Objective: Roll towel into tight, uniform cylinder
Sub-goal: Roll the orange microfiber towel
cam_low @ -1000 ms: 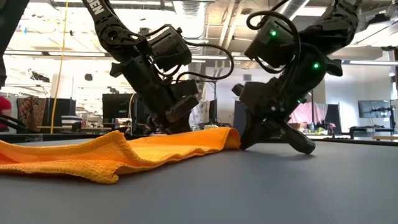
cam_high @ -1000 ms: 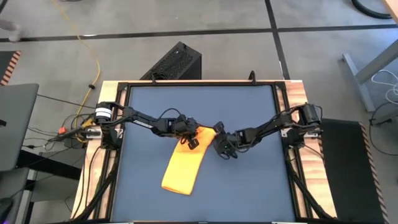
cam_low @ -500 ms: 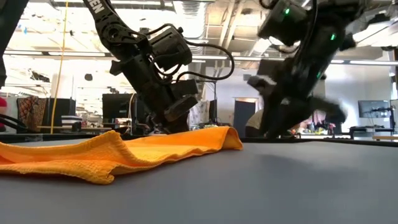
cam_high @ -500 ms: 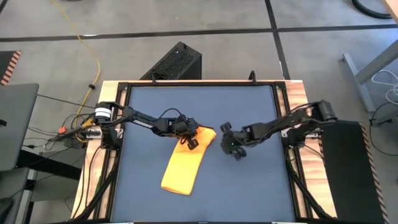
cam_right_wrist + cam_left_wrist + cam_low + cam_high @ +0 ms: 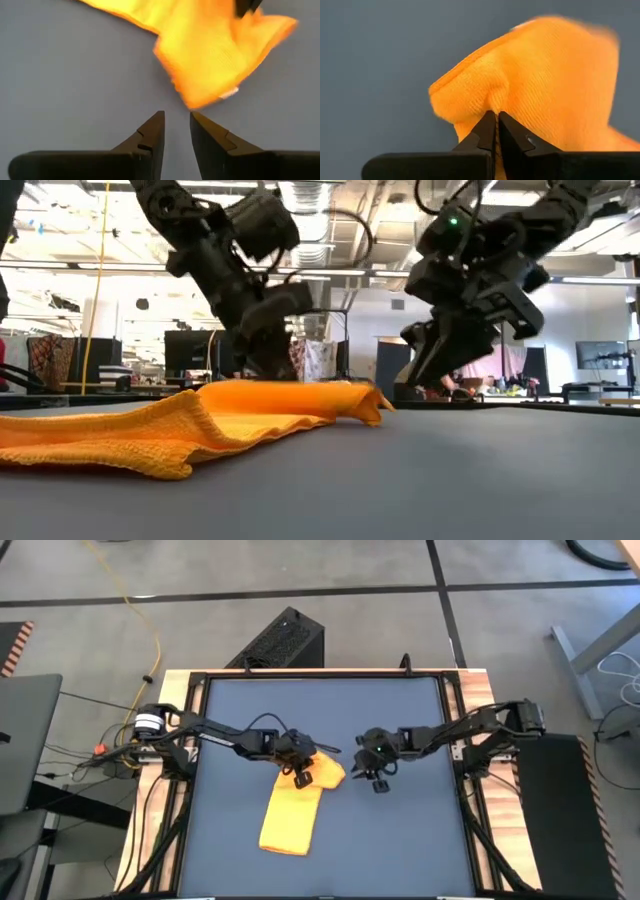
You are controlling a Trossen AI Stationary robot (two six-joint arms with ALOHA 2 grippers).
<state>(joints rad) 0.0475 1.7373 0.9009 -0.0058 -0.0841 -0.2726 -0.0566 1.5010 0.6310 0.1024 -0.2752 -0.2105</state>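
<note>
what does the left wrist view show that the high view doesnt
Only the left wrist view: the left end effector closed with a pinch of the towel caught between its fingertips, the cloth bunched around them.

Only the high view: the towel's full length as a folded strip on the table, and the right end effector beside the strip's far end, holding nothing.

Both: the yellow towel on the dark table surface with the left end effector at its far end.

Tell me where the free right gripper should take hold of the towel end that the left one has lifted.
Probably the far corner of the raised end of the towel, beside the left gripper, which is shut on that edge. The right gripper hangs open just off that side, so come in level from there; the lifted fold offers an edge to pinch.
</note>
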